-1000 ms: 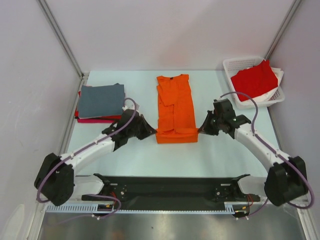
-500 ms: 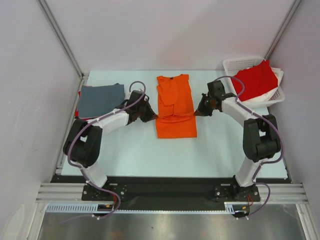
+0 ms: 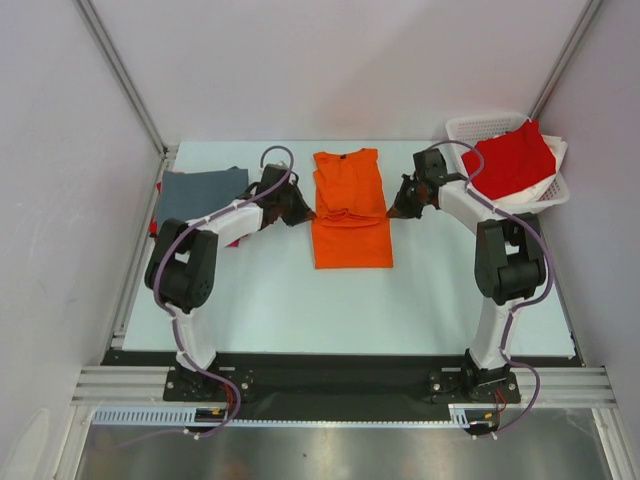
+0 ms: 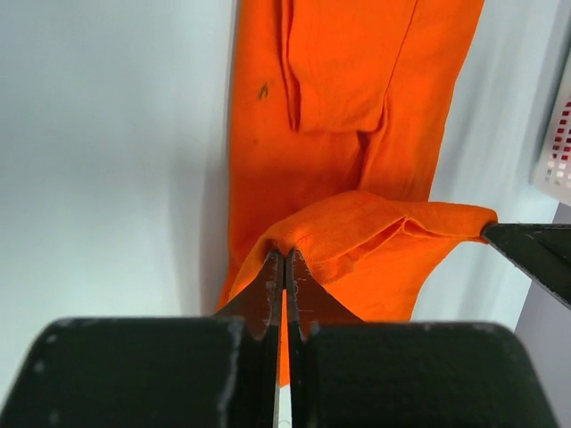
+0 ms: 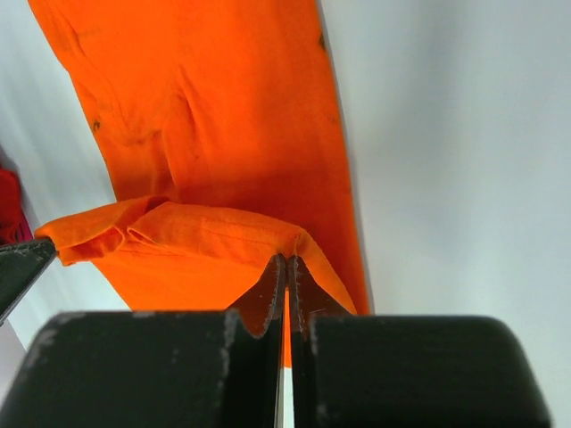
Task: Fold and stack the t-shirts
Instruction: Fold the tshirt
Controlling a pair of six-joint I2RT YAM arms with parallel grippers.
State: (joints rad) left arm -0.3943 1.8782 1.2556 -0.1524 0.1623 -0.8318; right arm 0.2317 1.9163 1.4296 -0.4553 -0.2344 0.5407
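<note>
Top external view: found left pincer (image 3: 306,212) and right pincer (image 3: 393,211) each clamped tight on a hem corner of the orange t-shirt (image 3: 351,243). Long axis noted running near to far, collar ahead of both.

On the table (image 3: 270,300), the middle shirt (image 3: 350,245) lies lengthwise from the centre toward 12 o'clock, with its near end lifted and doubled back over its own middle. The left gripper (image 3: 306,212) pinches that lifted end at the shirt's 9 o'clock side, and the right gripper (image 3: 394,211) pinches it at the 3 o'clock side. A stack of shirts (image 3: 195,195) sits at the table's 10 o'clock. The basket (image 3: 462,130) stands at 2 o'clock, with a loose shirt (image 3: 510,160) in it, draped over its rim.
</note>
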